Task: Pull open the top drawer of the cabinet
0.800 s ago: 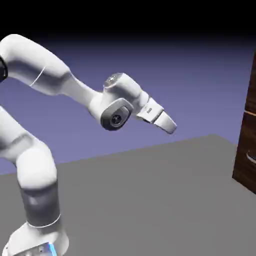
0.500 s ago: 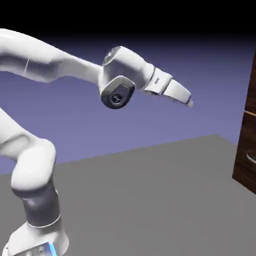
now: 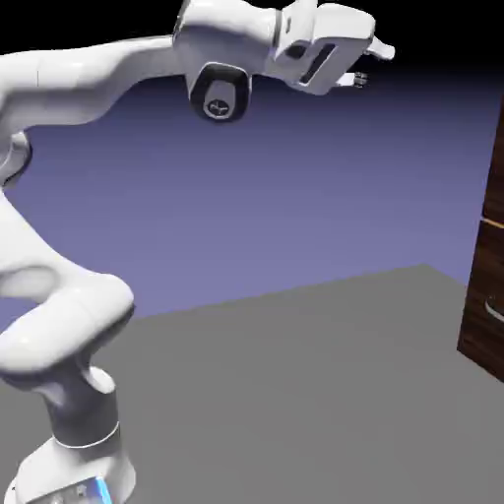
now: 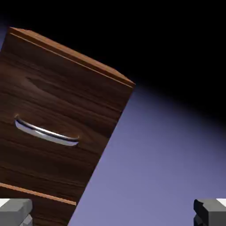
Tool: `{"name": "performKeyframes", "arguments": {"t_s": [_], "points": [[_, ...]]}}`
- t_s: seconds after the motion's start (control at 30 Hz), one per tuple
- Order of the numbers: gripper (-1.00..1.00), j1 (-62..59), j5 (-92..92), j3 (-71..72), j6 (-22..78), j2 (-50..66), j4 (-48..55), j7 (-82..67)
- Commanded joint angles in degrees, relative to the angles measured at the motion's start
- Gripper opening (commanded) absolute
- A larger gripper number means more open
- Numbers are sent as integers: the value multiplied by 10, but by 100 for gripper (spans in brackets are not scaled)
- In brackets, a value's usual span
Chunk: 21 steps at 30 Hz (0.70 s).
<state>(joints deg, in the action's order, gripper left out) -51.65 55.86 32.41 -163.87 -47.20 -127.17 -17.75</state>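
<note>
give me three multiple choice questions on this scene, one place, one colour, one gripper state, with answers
1. Where is the cabinet in the exterior view?
A) left edge
B) right edge
C) middle

2. What colour is the top drawer's handle?
A) silver
B) red
C) green

3. How is the gripper?
A) shut on the handle
B) shut on nothing
C) open and empty

B: the cabinet stands there.
A: the handle shines silvery on the top drawer.
C: the gripper's fingertips stand wide apart, nothing between.

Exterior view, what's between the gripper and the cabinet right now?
In the exterior view, only backdrop shows between the open gripper and the cabinet.
</note>
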Motion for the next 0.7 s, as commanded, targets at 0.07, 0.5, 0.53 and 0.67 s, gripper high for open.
{"name": "performKeyframes", "arguments": {"t_s": [0.07, 0.5, 0.53, 0.67], "points": [[0, -62, 67, 39, 12, -17, 40, -72], [0, -332, 355, 206, 64, -92, 215, -382], [0, -353, 377, 219, 68, -98, 228, -406], [0, -436, 465, 270, 84, -121, 282, -502]]}}
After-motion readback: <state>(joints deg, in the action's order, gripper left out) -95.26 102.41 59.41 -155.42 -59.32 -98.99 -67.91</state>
